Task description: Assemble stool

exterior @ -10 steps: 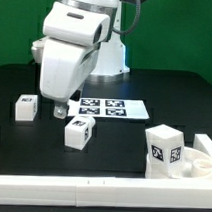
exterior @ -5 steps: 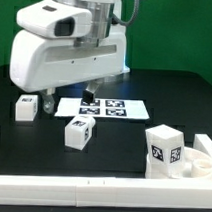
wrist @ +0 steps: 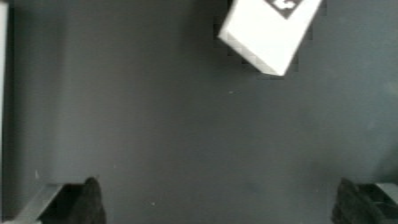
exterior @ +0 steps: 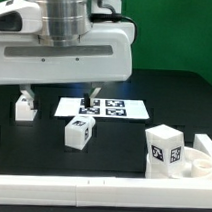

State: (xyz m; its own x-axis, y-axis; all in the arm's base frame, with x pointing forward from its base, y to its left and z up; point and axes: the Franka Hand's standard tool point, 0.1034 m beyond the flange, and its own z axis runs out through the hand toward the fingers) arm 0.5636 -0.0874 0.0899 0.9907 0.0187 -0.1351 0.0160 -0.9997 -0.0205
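Status: assembly started, as far as I can see. Two legs lie loose and well apart on the table [exterior: 145,86]: leg one [exterior: 24,108] on the exterior view's left, leg two [exterior: 80,133] near the middle in front of the marker board [exterior: 119,109]; leg three [exterior: 167,147] stands in the seat towards the exterior view's right. What looks like the seat [exterior: 200,158] sits under leg three, cropped by the frame edge; leg three is plugged into it in the part that shows. Jaws are spread wide and hold nothing. In the wrist view both fingertips [wrist: 71,203] sit at the far corners with only bare table between them, and one tagged leg [wrist: 270,35] lies off ahead, well clear of them; can't tell which of the two loose ones it is. The arm hangs low over the left-middle area, one finger just above leg one. My read is that everything remains for legs one and two: every grasp, every carry to the seat, every socket insertion.
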